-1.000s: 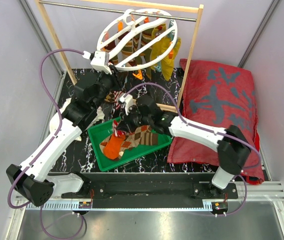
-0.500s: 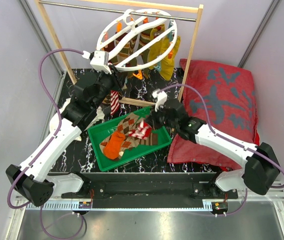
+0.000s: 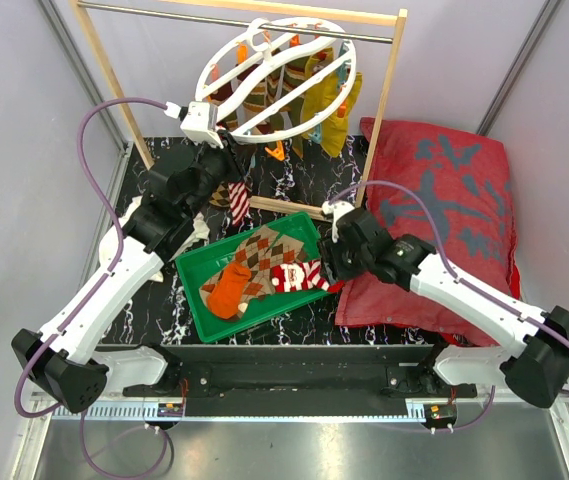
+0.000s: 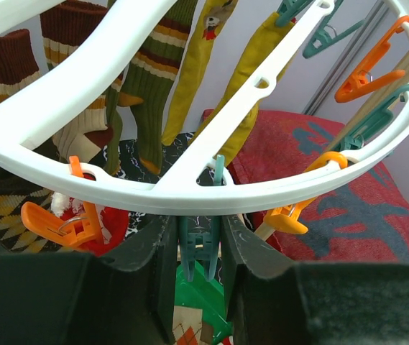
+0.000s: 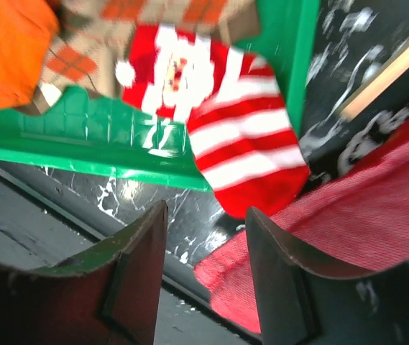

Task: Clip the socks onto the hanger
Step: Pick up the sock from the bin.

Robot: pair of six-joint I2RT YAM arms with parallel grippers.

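Pick-up step: the right end effector (image 5: 208,213) hangs spread, empty, over the striped sock (image 5: 240,151) (draped across the green tray (image 5: 82,136) edge). The left end effector (image 4: 198,233) pinches a teal clip (image 4: 197,251) on the hanger (image 4: 190,198). Next comes, I judge, a firm grasp of that sock.

One white round plastic drying hanger (image 4: 154,194) carries at least five hanging socks (image 4: 157,72); they are too crowded for an exact count. One green plastic tray (image 3: 192,300) has four socks in or across it: one plain orange sock (image 3: 226,290), two brown-orange-cream argyle socks (image 3: 264,255) and one red-and-white striped sock (image 3: 302,277). There is one big red cushion (image 3: 444,210) and one wooden rack frame (image 3: 379,120). There are two robot arms, the left arm (image 3: 114,280) and the right arm (image 3: 464,290).
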